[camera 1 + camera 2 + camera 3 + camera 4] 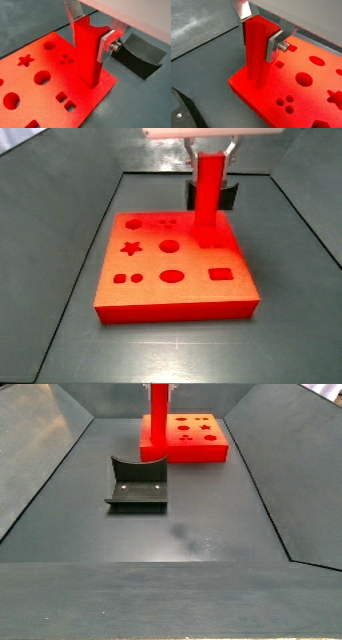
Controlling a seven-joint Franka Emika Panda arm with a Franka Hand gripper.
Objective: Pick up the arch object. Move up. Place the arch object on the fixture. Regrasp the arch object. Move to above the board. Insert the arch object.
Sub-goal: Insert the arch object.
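My gripper [90, 32] is shut on the arch object [88, 55], a slim bright-red prism held upright with its notched end up between the silver fingers [107, 46]. Its lower end meets the top of the red board [40, 95] at the corner cell nearest the fixture [140, 55]. The prism hides the cut-out there, so I cannot tell how deep it sits. Both side views show the arch object [209, 198] [158, 419] standing on the board [174, 306] [201, 450]. It also shows in a wrist view [256, 55] over the board [304, 102].
The dark fixture [136, 484] stands on the grey floor beside the board, empty. It also shows behind the board in a side view [231, 196]. Sloped grey walls [54, 474] enclose the floor. The board's other cut-outs, a star [131, 248] and circles, are open.
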